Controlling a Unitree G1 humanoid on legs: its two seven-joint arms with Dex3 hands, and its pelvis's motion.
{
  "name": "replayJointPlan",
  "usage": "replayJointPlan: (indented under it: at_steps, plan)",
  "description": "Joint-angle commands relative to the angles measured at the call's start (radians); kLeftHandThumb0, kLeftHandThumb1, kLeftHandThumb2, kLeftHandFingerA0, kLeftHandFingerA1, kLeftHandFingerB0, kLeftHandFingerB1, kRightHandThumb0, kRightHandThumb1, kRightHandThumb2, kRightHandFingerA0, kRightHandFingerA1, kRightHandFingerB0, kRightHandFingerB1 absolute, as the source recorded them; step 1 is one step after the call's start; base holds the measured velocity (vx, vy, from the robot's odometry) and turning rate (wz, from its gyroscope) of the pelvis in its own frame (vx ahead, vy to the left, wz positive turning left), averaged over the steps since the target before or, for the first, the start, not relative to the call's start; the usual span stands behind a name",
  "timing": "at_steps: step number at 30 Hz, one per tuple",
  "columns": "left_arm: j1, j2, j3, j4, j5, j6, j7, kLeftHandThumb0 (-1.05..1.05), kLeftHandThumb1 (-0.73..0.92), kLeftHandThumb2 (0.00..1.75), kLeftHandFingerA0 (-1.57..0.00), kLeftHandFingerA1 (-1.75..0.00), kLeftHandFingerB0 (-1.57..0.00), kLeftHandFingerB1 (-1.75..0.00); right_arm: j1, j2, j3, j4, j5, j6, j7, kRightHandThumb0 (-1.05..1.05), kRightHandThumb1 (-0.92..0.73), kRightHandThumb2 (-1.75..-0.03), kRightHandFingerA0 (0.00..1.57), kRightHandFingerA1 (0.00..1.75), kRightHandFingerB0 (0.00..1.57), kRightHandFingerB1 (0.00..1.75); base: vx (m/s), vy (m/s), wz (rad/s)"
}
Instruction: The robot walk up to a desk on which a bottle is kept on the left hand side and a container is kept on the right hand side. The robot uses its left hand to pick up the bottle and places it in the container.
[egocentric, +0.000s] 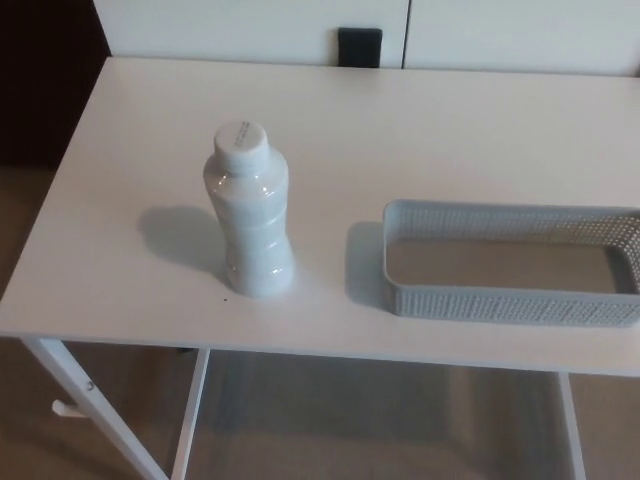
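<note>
While neither of my hands shows — state unknown | bottle (249, 212) upright on desk (450, 130) | container (510, 263) right of bottle — apart, empty

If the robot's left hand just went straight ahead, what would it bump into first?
Can't say: neither hand shows in the picture, so where it points is unknown. The bottle stands upright on the desk's left, a likely first contact.

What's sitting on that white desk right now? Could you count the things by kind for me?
Bottle: 1, white, standing upright
Container: 1, grey mesh basket, nothing in it
Total: 2 things on the desk
</note>
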Motion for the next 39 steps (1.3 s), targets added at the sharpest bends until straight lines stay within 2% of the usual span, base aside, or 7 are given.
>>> replayJointPlan:
  at_steps: [1, 12, 13, 14, 22, 23, 39]
  plan:
    - [-0.254, 0.149, -0.101, -0.29, -0.043, 0.146, 0.003, -0.32, 0.3, 0.87, -0.02, -0.5, 0.0, -0.49, -0.018, 0.012, -0.013, -0.032, 0.011, 0.035, -0.046, 0.23, -0.92, -1.59, 0.37, 0.85, 0.17, 0.72, 0.0, 0.0, 0.0]
    - [-0.491, 0.068, -0.47, -0.305, 0.178, 0.235, 0.026, -0.61, 0.4, 0.68, -0.11, -0.38, -0.08, -0.26, 0.001, 0.009, 0.008, -0.004, -0.018, -0.038, -0.034, 0.21, -0.92, -1.61, 0.38, 0.84, 0.18, 0.72, 0.0, 0.0, 0.0]
    - [-0.51, 0.054, -0.51, -0.276, 0.204, 0.237, 0.029, -0.55, 0.4, 0.7, -0.08, -0.37, -0.05, -0.21, 0.001, 0.013, 0.004, -0.014, -0.01, -0.026, -0.037, 0.33, -0.59, -1.75, 0.3, 0.9, 0.11, 0.73, 0.0, 0.0, 0.0]
    - [-0.541, 0.022, -0.576, -0.212, 0.242, 0.241, 0.031, -0.52, 0.49, 0.55, -0.07, -0.27, -0.02, -0.24, -0.001, 0.019, -0.001, -0.022, 0.003, -0.008, -0.037, 0.19, -0.92, -1.61, 0.32, 0.82, 0.13, 0.7, 0.0, 0.0, 0.0]
    - [-0.59, -0.036, -0.724, -0.014, 0.328, 0.218, 0.047, -0.58, 0.39, 0.76, 0.0, -0.23, 0.0, -0.15, 0.006, 0.011, 0.013, -0.041, -0.017, -0.022, -0.041, 0.15, -0.83, -1.55, 0.41, 0.85, 0.27, 0.76, 0.0, 0.0, 0.0]
    - [-0.602, -0.047, -0.75, 0.037, 0.341, 0.209, 0.049, -0.61, 0.42, 0.73, -0.04, -0.22, 0.0, -0.13, 0.01, 0.01, 0.015, -0.051, -0.019, -0.028, -0.039, 0.29, -0.5, -1.75, 0.36, 0.91, 0.22, 0.78, 0.0, 0.0, 0.0]
    - [-0.687, -0.12, -0.802, 0.213, 0.382, 0.136, 0.06, -0.61, 0.41, 0.77, 0.0, -0.18, 0.0, -0.11, 0.019, 0.021, 0.009, -0.108, 0.009, 0.004, -0.044, 0.2, -0.92, -1.62, 0.36, 0.86, 0.21, 0.75, 0.0, 0.0, 0.0]
